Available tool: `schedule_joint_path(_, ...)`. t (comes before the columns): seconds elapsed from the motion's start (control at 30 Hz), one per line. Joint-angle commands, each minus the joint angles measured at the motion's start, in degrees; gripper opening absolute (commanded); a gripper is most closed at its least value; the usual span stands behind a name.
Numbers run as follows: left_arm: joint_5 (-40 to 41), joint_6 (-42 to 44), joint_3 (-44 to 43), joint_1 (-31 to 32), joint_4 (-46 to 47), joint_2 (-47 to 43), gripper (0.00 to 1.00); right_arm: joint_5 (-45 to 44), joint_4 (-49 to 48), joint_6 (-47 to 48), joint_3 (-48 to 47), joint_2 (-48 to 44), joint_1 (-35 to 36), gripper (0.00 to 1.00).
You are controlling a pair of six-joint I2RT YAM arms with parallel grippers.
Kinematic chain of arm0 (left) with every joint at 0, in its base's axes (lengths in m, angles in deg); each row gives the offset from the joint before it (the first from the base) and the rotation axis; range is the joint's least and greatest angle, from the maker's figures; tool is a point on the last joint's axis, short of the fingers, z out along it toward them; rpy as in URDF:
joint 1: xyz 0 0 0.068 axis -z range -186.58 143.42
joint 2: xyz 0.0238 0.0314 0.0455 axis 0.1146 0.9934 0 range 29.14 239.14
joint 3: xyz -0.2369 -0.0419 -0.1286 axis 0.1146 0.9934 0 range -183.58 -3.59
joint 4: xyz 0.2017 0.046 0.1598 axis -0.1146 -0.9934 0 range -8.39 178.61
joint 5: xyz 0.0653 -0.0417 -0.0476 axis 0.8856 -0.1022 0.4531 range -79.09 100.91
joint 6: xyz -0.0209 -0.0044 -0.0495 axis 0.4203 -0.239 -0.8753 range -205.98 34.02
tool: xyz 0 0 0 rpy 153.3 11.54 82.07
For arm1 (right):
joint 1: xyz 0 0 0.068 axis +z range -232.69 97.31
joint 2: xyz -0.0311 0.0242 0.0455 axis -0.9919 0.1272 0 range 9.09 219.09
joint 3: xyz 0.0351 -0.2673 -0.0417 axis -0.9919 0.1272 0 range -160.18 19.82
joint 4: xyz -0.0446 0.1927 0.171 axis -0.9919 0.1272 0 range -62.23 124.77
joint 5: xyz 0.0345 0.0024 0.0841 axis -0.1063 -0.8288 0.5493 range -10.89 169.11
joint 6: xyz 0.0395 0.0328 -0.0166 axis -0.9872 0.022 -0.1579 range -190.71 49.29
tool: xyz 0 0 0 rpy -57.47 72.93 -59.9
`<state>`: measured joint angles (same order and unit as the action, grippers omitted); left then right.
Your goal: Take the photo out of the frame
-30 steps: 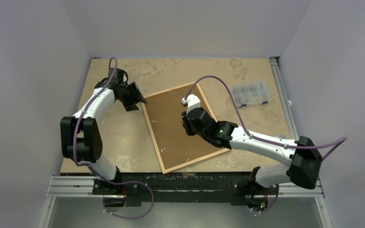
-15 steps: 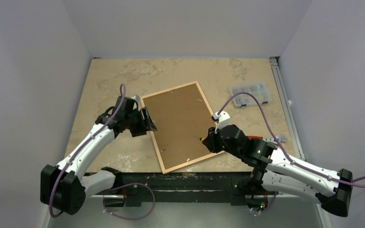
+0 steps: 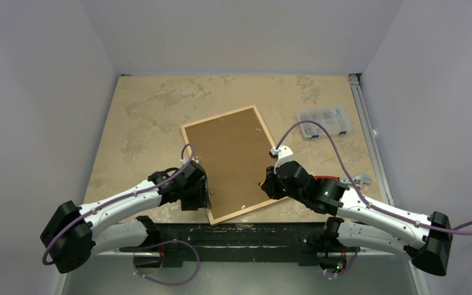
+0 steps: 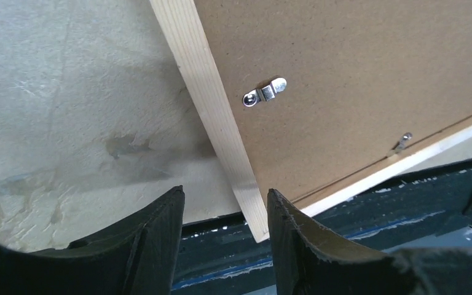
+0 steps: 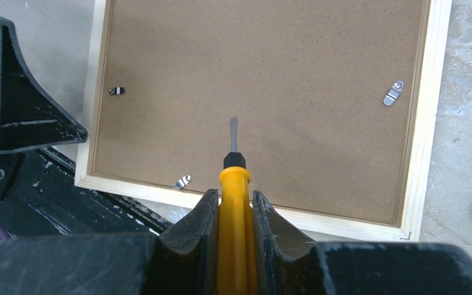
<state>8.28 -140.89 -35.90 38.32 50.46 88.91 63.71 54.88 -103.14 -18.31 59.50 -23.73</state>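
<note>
The frame (image 3: pixel 218 116) lies face down and askew on the table, with the brown backing board (image 3: pixel 233 160) uppermost. The photo is hidden beneath that board. My left gripper (image 3: pixel 206 198) hovers open over the frame's near left corner. In the left wrist view that gripper (image 4: pixel 224 192) has the end of the wooden rail (image 4: pixel 212 104) showing between its fingers. My right gripper (image 3: pixel 264 182) is over the near right part of the board. In the right wrist view it (image 5: pixel 233 193) is shut on a yellow-handled screwdriver (image 5: pixel 233 178), whose blade points across the board (image 5: pixel 270 74).
Small metal turn clips (image 4: pixel 264 93) (image 5: pixel 394 93) (image 5: pixel 182 181) sit along the board's edges. The frame's near corner overhangs the dark rail (image 3: pixel 246 230) at the table's front edge. A clear compartment box (image 3: pixel 324 121) stands at the back right.
The left arm swung from the frame's far left corner down to its near left corner. The right arm drew back from the board's middle to its near right part. The frame stayed put.
</note>
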Motion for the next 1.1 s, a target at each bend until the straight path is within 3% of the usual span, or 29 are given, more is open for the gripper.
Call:
schedule_joint_path(0.0,4.34,-4.32,-0.71,3.41,4.68,3.87,0.50,0.96,-2.14,-1.18,-2.45,1.18,-0.07,0.00)
schedule_joint_path(0.3,9.01,-2.18,-5.54,3.75,0.77,12.03,0.43,1.28,-1.92,-1.59,-1.18,0.31,-0.08,0.00)
schedule_joint_path(0.37,9.20,-0.48,-7.60,3.34,-1.04,14.66,0.36,1.33,-2.33,-1.59,-0.87,0.30,-0.07,0.00)
schedule_joint_path(0.57,3.93,5.07,-9.62,-3.26,-2.91,18.53,0.01,1.52,-3.25,-0.98,-0.04,0.03,-0.08,0.00)
schedule_joint_path(0.8,5.43,14.50,-16.18,-11.84,-10.60,15.74,0.00,0.88,-4.74,-0.29,2.44,-1.19,-0.07,0.00)
schedule_joint_path(0.93,6.98,21.27,-22.95,-17.28,-15.81,18.77,0.00,0.46,-5.13,0.54,3.21,-0.94,-0.07,0.00)
schedule_joint_path(1.07,3.68,25.66,-24.82,-24.27,-14.61,24.46,0.00,0.17,-6.17,1.19,4.06,-1.02,-0.07,0.00)
